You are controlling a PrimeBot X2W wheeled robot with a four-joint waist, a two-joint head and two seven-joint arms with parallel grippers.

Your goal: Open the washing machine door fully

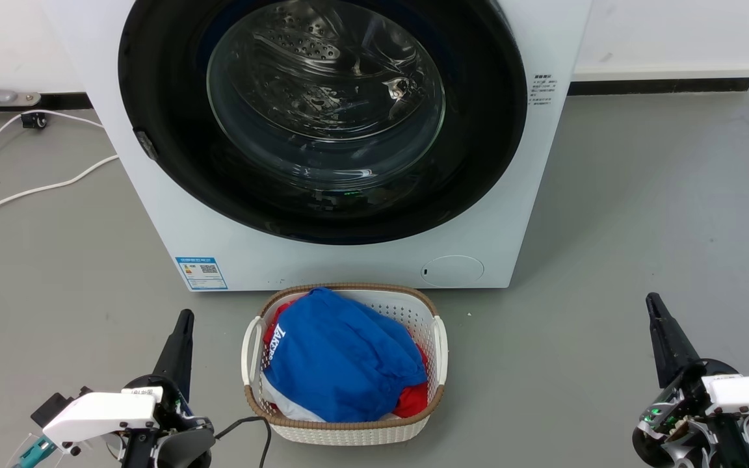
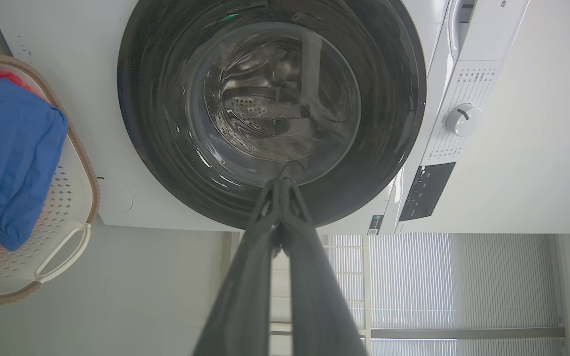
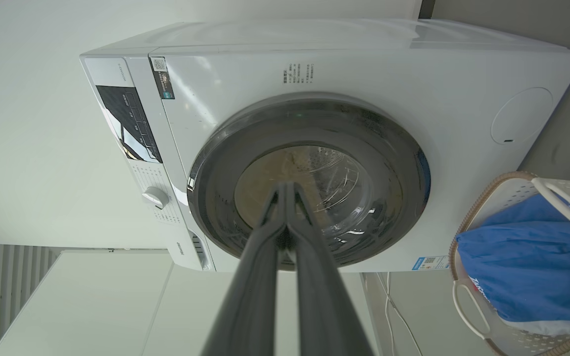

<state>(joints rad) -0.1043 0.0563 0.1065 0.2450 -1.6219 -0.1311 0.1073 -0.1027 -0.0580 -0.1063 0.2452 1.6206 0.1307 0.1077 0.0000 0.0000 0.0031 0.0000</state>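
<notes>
Grey floor (image 1: 641,195), washing machine door (image 1: 478,162) ahead, rim catch (image 1: 147,144) nearer my left claw (image 1: 184,322) than right claw (image 1: 654,304), both pinched closed.

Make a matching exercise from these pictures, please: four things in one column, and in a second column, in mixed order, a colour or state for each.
Column A
1. door
2. basket
3. label
4. left gripper

Column B
a. fingers together, holding nothing
b. glossy black, closed against the machine
c. blue, low on the machine's front
d. white, filled with blue and red clothes

Pairs: 1-b, 2-d, 3-c, 4-a
</notes>
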